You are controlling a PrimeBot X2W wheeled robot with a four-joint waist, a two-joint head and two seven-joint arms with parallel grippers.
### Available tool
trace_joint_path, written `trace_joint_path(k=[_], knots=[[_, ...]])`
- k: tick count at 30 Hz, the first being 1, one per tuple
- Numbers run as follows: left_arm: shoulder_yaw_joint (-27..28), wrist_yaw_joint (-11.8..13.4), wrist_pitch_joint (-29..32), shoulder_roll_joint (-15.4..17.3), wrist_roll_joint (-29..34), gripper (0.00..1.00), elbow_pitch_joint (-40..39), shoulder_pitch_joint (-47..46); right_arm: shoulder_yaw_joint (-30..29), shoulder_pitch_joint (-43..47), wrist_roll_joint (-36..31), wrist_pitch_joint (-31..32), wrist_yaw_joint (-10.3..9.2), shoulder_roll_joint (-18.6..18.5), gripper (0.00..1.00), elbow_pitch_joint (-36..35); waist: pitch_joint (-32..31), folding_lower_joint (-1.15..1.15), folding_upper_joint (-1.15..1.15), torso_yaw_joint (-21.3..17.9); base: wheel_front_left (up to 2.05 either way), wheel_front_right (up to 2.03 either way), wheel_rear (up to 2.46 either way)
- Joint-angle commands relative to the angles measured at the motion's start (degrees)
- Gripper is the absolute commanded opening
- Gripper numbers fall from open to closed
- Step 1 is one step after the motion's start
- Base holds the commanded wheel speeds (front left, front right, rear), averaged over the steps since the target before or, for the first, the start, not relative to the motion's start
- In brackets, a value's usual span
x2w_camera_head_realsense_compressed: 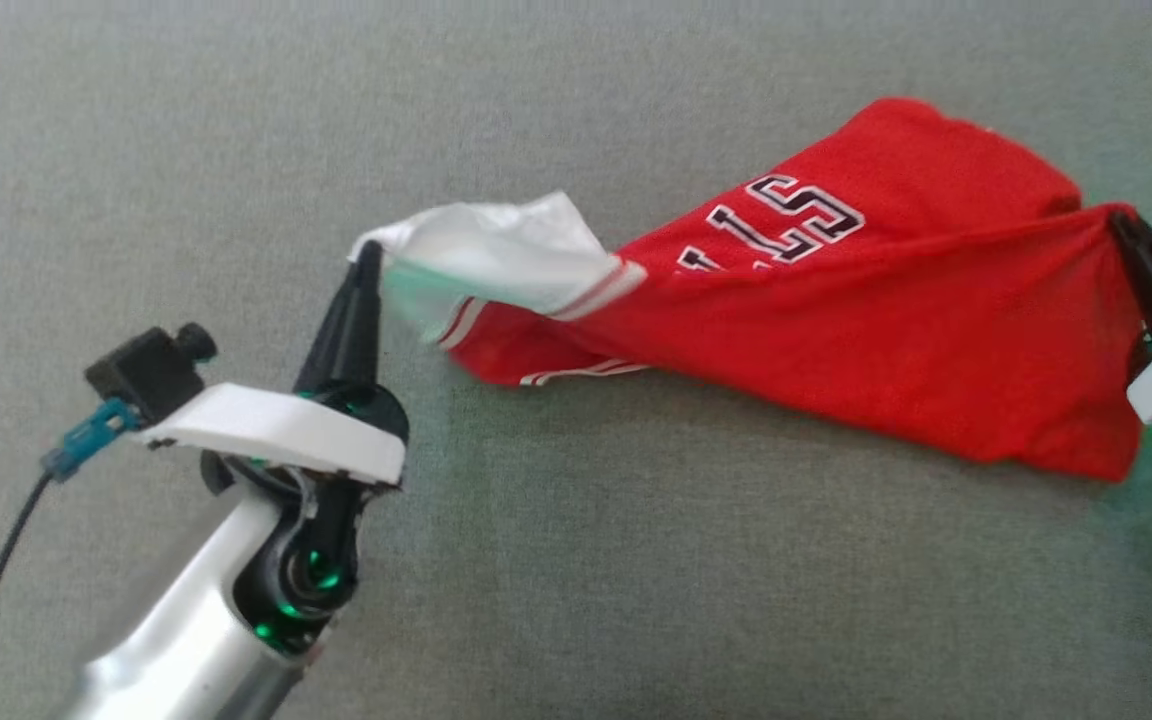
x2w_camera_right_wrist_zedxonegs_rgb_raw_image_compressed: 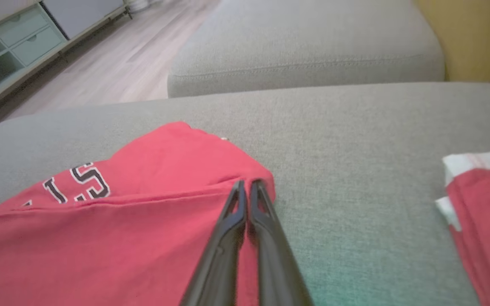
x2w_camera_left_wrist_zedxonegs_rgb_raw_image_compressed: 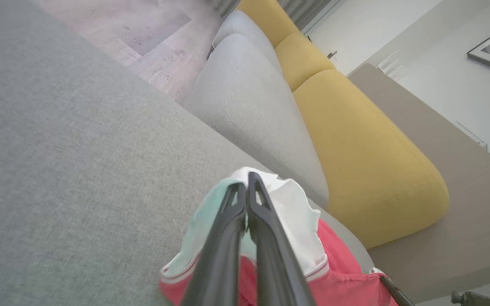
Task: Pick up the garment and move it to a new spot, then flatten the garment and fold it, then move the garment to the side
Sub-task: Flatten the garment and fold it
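Mid grey cushion point(x2w_camera_head_realsense_compressed: 236, 150), garment point(x2w_camera_head_realsense_compressed: 836, 330) stretched between left gripper point(x2w_camera_head_realsense_compressed: 368, 252), pinched on its white sleeve point(x2w_camera_head_realsense_compressed: 496, 255), and right gripper point(x2w_camera_head_realsense_compressed: 1121, 225), clamped on red corner; best raise both evenly, holding it taut.

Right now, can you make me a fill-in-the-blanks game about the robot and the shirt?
The shirt is mostly ____. The left gripper pinches its ____ end. The right gripper is ____ on the other end. Under the shirt is a ____ couch.
Missing words: red, white, shut, grey.
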Motion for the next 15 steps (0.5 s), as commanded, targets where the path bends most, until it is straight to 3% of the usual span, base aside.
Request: trace_joint_path(k=[1, 6, 15], knots=[[3.59, -0.8, -1.12, 1.95, 0.31, 0.0, -1.55, -1.53, 0.68, 0.09, 0.81, -1.97, -0.05, -2.81, 0.0, -1.94, -2.55, 0.0, 0.0, -1.04, 0.0, 0.0, 0.0], [6.33, -1.77, -1.98, 2.82, -1.18, 0.0, -2.91, -1.19, 1.62, 0.2, 1.33, -5.09, -0.05, -5.16, 0.0, -5.16, -7.09, 0.0, 0.0, -2.65, 0.0, 0.0, 0.0], [12.36, -1.61, -0.03, 4.97, -6.19, 0.0, -8.19, -4.92, -1.33, -0.97, -0.88, -8.31, -0.05, -13.26, 0.0, -13.27, -17.17, 0.0, 0.0, -5.91, 0.0, 0.0, 0.0]])
